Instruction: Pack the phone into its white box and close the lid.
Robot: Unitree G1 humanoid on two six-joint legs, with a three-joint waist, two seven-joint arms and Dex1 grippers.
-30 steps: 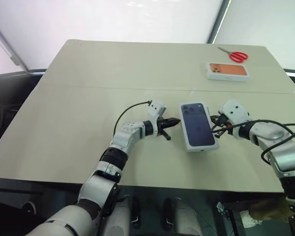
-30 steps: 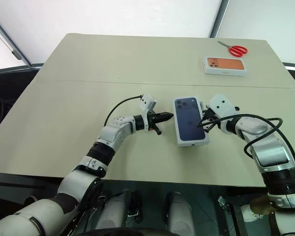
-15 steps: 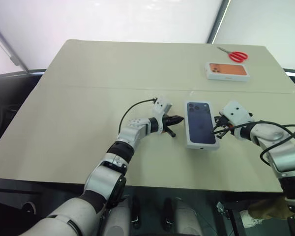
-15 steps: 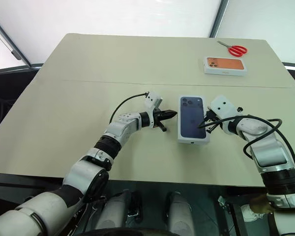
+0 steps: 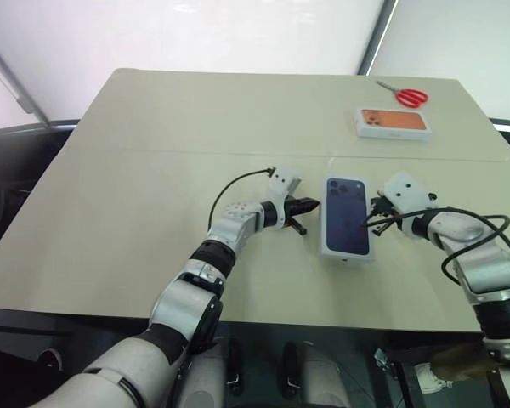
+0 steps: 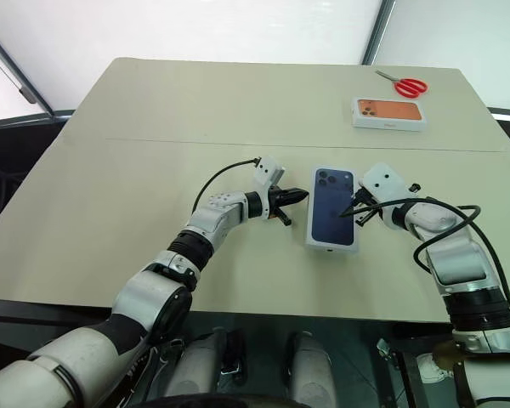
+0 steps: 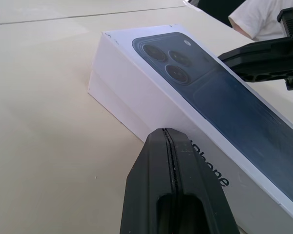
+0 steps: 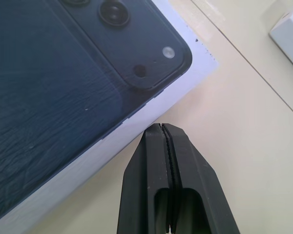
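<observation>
The lid (image 5: 348,217), white with a dark blue phone picture on top, sits down over the white box (image 7: 109,91) near the table's front middle. The phone is hidden. My left gripper (image 5: 311,205) is shut, its tip right at the box's left long side; the left wrist view has its closed fingers (image 7: 151,161) against the white side wall. On the opposite side my right gripper (image 5: 368,223) is shut too, its tip at the lid's right edge, and its closed fingers (image 8: 183,161) point at the lid's corner.
A white box with an orange phone picture (image 5: 394,122) lies at the back right, with red scissors (image 5: 405,95) just behind it. A seam (image 5: 195,154) runs across the tan table. The table's front edge (image 5: 238,319) is close below the box.
The closed box has turned from slanted to nearly straight and slid slightly right. Both grippers stayed shut at its sides.
</observation>
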